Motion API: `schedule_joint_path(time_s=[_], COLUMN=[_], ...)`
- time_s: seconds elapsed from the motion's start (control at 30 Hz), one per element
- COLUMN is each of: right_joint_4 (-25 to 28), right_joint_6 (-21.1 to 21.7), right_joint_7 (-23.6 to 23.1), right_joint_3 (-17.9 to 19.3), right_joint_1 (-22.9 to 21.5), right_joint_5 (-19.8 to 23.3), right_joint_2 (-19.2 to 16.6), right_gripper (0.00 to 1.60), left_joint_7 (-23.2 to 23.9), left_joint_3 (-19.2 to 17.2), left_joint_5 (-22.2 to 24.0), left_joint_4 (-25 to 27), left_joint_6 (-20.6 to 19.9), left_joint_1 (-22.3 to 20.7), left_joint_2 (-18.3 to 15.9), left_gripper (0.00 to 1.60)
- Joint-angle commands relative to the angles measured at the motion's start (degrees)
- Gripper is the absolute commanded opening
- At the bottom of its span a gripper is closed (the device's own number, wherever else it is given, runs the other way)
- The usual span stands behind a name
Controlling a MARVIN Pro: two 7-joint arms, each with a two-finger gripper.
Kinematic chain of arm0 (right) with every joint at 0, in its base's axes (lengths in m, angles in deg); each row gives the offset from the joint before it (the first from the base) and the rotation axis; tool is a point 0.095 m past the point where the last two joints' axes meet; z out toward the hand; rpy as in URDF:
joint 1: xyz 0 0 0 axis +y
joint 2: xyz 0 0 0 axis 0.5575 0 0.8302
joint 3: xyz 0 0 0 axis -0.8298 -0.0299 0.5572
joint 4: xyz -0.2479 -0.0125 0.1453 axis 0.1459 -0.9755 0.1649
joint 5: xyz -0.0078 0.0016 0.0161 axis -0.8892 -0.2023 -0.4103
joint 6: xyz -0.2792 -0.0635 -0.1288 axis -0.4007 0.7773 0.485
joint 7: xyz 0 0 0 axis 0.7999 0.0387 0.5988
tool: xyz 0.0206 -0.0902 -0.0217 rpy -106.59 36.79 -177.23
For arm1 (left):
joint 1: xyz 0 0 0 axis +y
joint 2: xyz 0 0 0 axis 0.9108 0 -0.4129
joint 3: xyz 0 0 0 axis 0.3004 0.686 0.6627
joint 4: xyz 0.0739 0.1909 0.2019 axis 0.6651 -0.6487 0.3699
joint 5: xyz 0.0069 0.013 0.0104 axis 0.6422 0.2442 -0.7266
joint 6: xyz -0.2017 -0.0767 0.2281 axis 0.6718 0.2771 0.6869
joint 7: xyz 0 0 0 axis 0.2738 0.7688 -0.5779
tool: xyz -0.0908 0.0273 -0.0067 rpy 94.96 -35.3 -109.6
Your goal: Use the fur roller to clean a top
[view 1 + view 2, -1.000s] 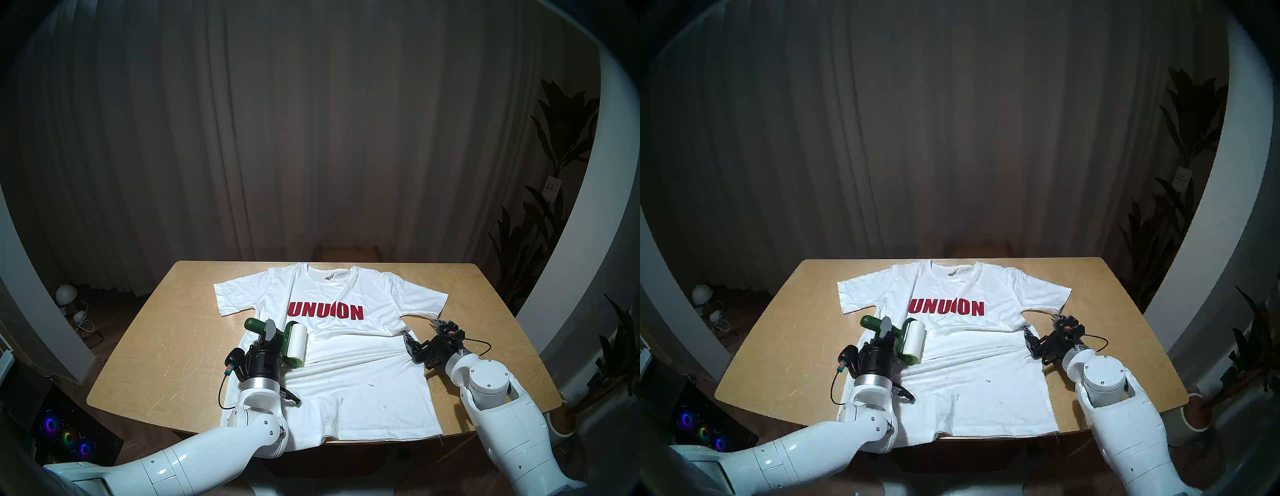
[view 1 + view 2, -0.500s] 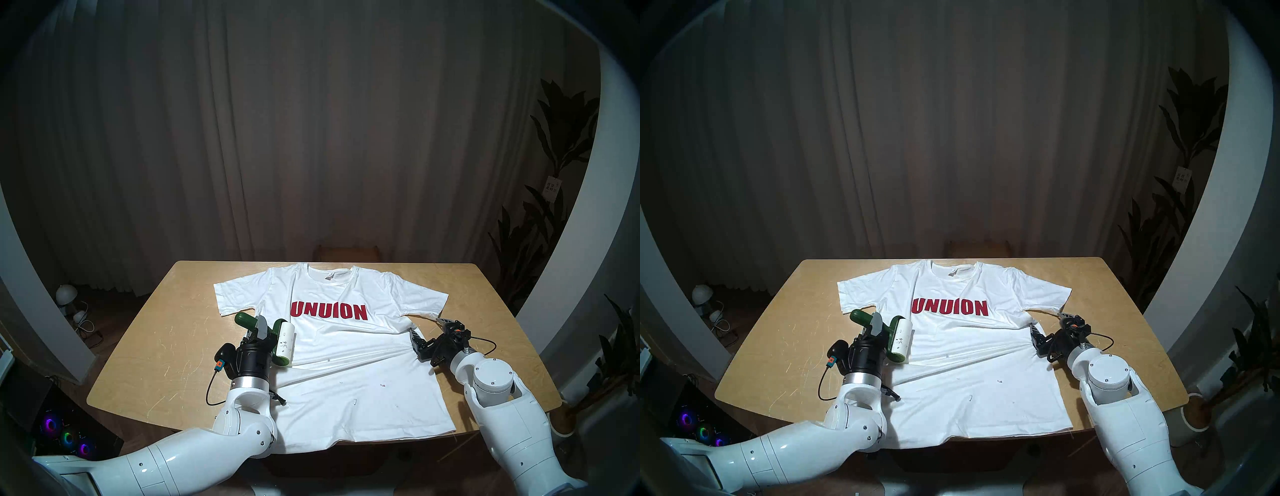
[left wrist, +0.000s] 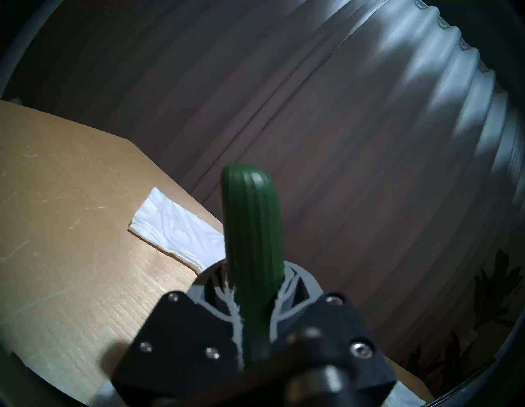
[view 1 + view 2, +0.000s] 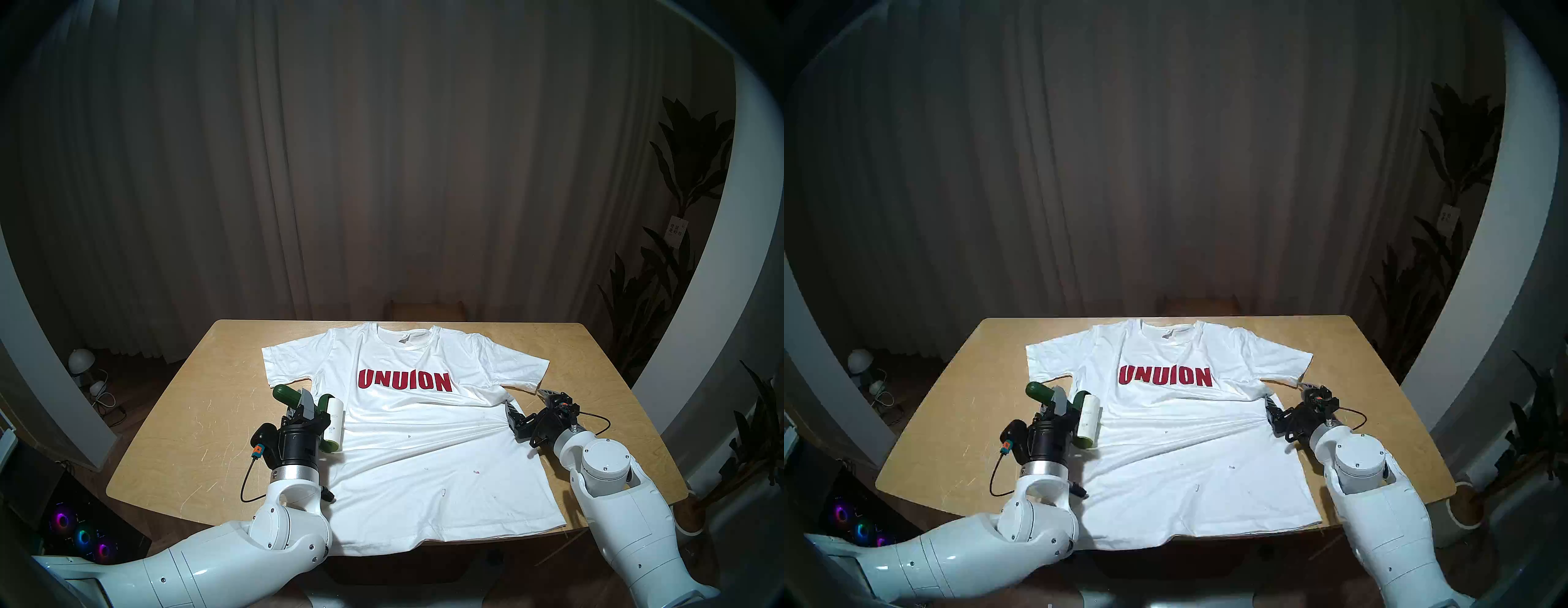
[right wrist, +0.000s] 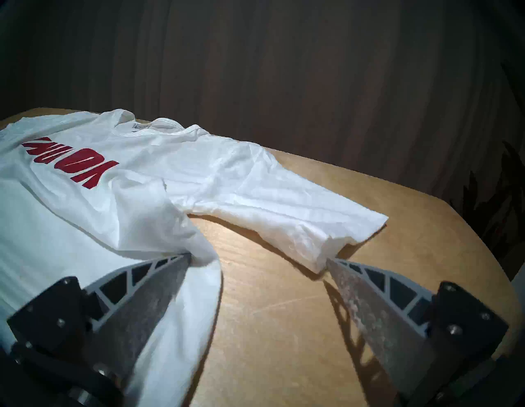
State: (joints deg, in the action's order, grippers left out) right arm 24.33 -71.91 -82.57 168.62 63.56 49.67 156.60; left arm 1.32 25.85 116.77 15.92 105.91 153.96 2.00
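Note:
The top (image 4: 424, 429) (image 4: 1187, 424), white with red "UNUION" lettering, lies face up on the table. My left gripper (image 4: 307, 409) (image 4: 1059, 407) (image 3: 257, 284) is shut on the fur roller's dark green handle (image 3: 252, 233). The roller's white roll (image 4: 335, 424) (image 4: 1090, 418) sits at the top's left side edge, below the sleeve (image 3: 170, 227). My right gripper (image 4: 528, 403) (image 4: 1289, 397) (image 5: 257, 259) is open at the top's right side. One fingertip (image 5: 181, 260) presses the cloth edge. The other fingertip (image 5: 331, 263) touches the right sleeve's hem (image 5: 326, 241).
Small bits of lint (image 4: 476, 471) dot the top's lower half. The wooden table (image 4: 191, 424) has bare strips left and right of the top. A chair (image 4: 426, 310) stands behind it, plants (image 4: 679, 212) to the right, and a lamp (image 4: 80, 361) on the floor to the left.
My left gripper has carried the roller leftwards, from over the top's left chest to its left edge. The top's body has spread to the right and flattened. The right gripper shifted slightly right.

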Motion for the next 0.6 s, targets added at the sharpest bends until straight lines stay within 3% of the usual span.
schedule_joint_path(time_s=[0.0,0.3,0.43,0.57], right_joint_4=[-1.91,-1.28,-1.05,-0.32], right_joint_6=[1.21,1.49,1.92,2.61], right_joint_7=[-0.06,-1.13,-2.92,-4.84], right_joint_3=[0.44,0.6,0.4,0.17], right_joint_1=[2.89,2.36,1.47,1.05], right_joint_5=[-0.03,0.62,0.93,1.19], right_joint_2=[-0.66,-1.39,-2.35,-3.26], right_gripper=[1.6,1.6,1.6,1.6], left_joint_7=[-3.81,-4.4,-4.58,-5.37], left_joint_3=[-2.46,-2.57,-1.73,-2.11], left_joint_5=[-3.74,-3.52,-2.67,1.45], left_joint_4=[6.51,13.54,17.41,19.97], left_joint_6=[0.5,-1.18,-4.41,-8.35], left_joint_1=[0.78,0.24,0.38,-0.29], left_joint_2=[-2.91,-4.97,-7.34,-8.95], left_gripper=[0.0,0.0,0.0,0.0])
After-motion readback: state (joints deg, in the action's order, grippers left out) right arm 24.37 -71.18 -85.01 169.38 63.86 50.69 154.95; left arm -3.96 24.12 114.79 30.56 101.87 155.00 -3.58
